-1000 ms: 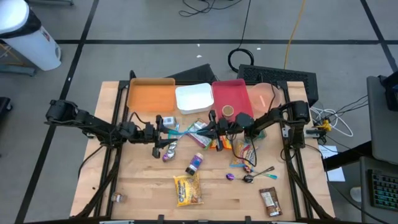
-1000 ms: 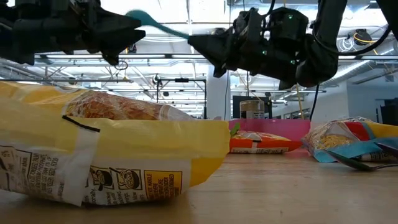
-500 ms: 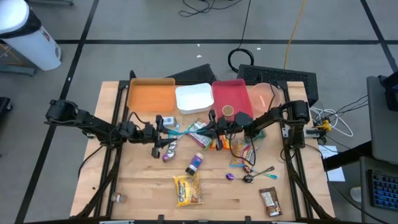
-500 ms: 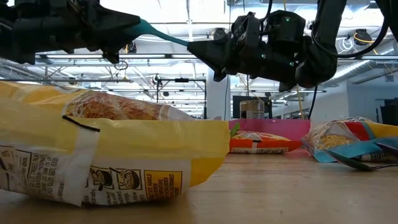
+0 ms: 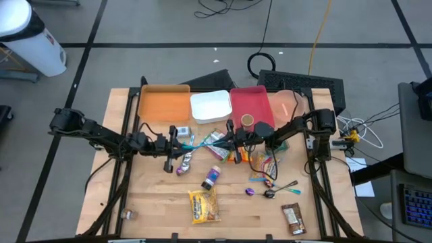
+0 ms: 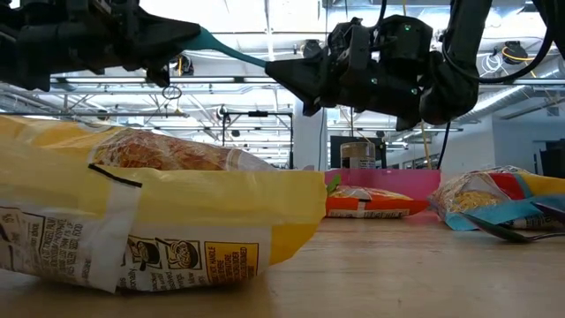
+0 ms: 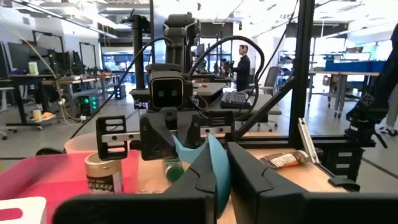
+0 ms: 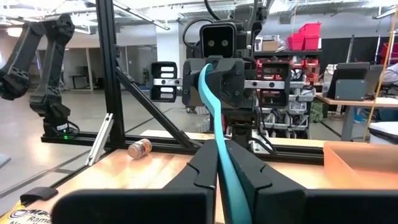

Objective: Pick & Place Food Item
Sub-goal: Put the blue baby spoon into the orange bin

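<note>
Both grippers are closed on one teal utensil [image 6: 225,50], held in the air between them — left gripper [image 6: 181,37] clamped on one end, right gripper [image 6: 281,71] on the other, jaws facing each other above the table [image 5: 155,202]. Directly below the grippers lie scattered snack packets; the yellow food bag [image 5: 204,205] sits nearer the table's front edge, well apart from both. Trays [image 5: 164,102] lie beyond the grippers. Risk, as a judgement: with two grips on one thin handle, any mismatched pull could bend or snap it — or an early release could drop it onto the packets.
</note>
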Robot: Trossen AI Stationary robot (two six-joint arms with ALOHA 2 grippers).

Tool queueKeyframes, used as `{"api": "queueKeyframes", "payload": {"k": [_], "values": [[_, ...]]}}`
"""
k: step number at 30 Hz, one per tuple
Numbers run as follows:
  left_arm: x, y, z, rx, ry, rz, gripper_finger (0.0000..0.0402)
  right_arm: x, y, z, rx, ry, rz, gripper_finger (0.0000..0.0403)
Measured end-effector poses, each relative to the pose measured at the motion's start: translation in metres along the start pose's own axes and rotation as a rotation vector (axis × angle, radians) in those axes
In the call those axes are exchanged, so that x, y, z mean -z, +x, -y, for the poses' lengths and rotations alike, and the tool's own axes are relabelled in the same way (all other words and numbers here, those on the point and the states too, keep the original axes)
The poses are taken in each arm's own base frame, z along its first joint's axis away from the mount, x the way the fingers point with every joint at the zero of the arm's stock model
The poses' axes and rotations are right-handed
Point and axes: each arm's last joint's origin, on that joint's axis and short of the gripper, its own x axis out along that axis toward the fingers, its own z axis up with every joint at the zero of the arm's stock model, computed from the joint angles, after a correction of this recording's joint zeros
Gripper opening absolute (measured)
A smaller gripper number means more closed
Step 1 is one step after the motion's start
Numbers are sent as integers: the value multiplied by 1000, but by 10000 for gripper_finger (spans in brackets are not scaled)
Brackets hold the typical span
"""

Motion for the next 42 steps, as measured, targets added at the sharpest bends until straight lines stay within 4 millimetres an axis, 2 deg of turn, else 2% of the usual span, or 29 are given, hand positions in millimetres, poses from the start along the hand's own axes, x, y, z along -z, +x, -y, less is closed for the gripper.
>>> {"api": "queueKeyframes", "payload": {"k": [4, 9, 16, 22, 25, 29, 33, 37, 42], "values": [[1, 0, 0, -12, 7, -12, 32, 2, 0, 0, 8, 10, -17, 39], [4, 0, -1, -36, 30, -38, 15, 5, 0, 1, 9, 19, -45, 90], [6, 0, -2, -81, 48, -61, 20, 4, -1, 0, -9, 16, -44, 175], [3, -2, -3, -99, 80, -60, 16, 3, -1, 1, -9, 1, -35, 224], [2, -3, -3, -112, 85, -74, 16, 1, -2, 6, 2, -22, -19, 237], [4, -7, -7, -184, 84, -129, 15, -12, -8, 16, 26, -38, 6, 244], [2, -11, -8, -246, 93, -161, 18, -23, -21, 21, 54, -37, 3, 242], [-1, -16, -11, -313, 125, -191, 15, -31, -36, 18, 74, -60, 8, 239], [-10, -24, -14, -377, 155, -204, 16, -30, -46, 14, 80, -75, -7, 238]]}}
